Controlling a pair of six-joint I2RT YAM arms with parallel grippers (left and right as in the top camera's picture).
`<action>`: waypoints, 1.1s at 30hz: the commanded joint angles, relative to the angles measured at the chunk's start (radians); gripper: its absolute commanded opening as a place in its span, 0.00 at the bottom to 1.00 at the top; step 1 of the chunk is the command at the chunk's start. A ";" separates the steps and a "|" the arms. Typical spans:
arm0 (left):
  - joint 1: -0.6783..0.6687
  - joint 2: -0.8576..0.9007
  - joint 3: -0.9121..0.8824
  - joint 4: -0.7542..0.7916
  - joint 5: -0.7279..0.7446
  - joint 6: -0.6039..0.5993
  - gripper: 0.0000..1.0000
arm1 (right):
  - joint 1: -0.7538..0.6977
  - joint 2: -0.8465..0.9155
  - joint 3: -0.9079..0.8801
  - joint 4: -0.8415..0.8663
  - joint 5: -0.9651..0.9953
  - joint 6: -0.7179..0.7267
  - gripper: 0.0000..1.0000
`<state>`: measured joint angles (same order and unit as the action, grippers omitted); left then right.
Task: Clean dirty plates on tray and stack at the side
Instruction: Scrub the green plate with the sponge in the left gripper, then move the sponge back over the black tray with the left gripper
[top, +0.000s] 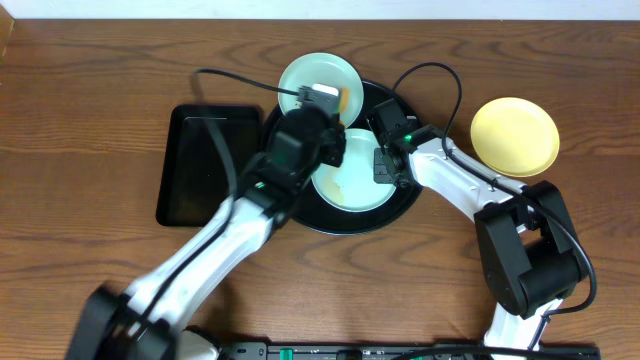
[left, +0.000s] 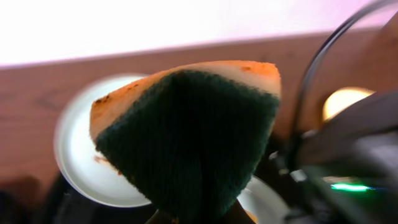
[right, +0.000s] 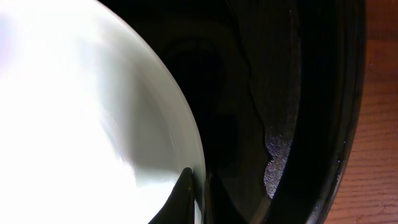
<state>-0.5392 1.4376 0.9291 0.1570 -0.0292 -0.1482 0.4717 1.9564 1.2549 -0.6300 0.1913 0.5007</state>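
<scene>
The left gripper (top: 334, 99) was closed tight on a sponge (left: 186, 137), which it held by the lower end. The dark green scouring face was turned to the wrist camera, and the orange foam showed along the top edge. In the overhead view the sponge was above the place where the two mint plates came close to each other. Whether it touched either of them, I could not tell.

The right gripper (top: 384, 165) was also closed, on the right rim of the near mint plate (top: 352, 185). In its own wrist view one dark fingertip (right: 185, 193) lay over that pale edge. This plate sat inside the round tray (top: 408, 200) and had a faint brownish smear near its front edge.

The far mint plate (top: 318, 72) lay over the far rim of the tray, partly off it. It showed a small brown mark in the left wrist view. The yellow plate (top: 515, 136) stood alone on the table (top: 90, 90), right of the tray and apart from it. A rectangular tray (top: 205, 165), also black, lay just left of the round one.
</scene>
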 joint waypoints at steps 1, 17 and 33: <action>0.033 -0.117 0.005 -0.098 -0.010 0.019 0.08 | 0.006 0.013 -0.026 -0.005 0.003 -0.027 0.01; 0.361 -0.266 0.004 -0.747 0.017 -0.187 0.08 | 0.052 -0.324 0.016 -0.003 0.206 -0.224 0.01; 0.758 -0.108 0.004 -0.830 0.437 -0.029 0.11 | 0.341 -0.436 0.013 0.155 0.933 -0.385 0.01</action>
<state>0.1864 1.2865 0.9260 -0.6758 0.2733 -0.2379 0.7662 1.5040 1.2602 -0.5007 0.8574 0.1356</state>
